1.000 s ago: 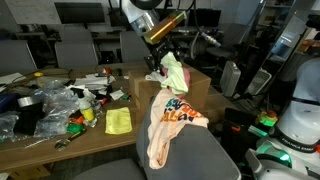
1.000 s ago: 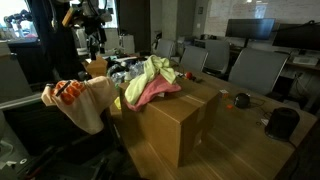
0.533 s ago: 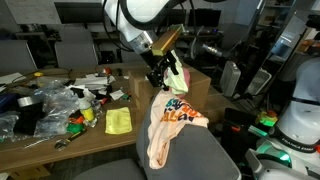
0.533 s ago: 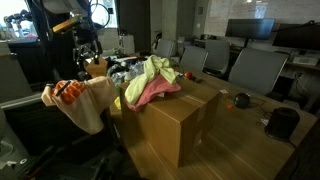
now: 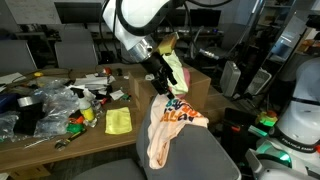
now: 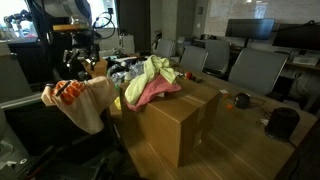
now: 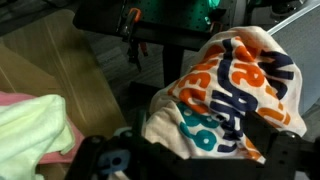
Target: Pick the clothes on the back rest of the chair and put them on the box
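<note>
The gripper [image 5: 163,87], spread open and empty, has been lowered from near the box [image 5: 203,86] to just over the patterned cloth [image 5: 172,118], draped on the chair back [image 5: 200,155]; a grasp is judged imminent.

The arm [image 5: 135,20] arches over from above, hand [image 5: 163,85] pointing downward (jaws spread apart).

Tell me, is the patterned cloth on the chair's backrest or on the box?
On the chair: the patterned cloth hangs draped over the chair backrest, apart from the box.
</note>
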Motion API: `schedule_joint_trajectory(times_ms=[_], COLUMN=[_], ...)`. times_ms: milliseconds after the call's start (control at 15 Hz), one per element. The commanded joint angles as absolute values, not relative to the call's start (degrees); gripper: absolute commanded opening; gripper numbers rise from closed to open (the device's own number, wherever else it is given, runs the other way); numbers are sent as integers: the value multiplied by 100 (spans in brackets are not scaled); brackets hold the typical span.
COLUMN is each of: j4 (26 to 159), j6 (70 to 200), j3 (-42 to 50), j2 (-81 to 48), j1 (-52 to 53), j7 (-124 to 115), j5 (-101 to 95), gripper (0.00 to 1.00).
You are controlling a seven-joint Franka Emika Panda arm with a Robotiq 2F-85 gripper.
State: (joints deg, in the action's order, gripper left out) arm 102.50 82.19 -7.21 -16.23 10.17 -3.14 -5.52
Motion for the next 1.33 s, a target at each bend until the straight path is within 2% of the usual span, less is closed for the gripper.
schedule_joint_trajectory(times_ms=[0, 600, 1267], j4=[10062, 9736, 9369], j6=[7866, 7002, 6706], j3=[-819, -798, -811], j2=[-1922, -2682, -2938], j1=[904, 781, 757], j7=[581, 1392, 1511], j5=[-250, -139, -82], gripper=[100, 100, 100])
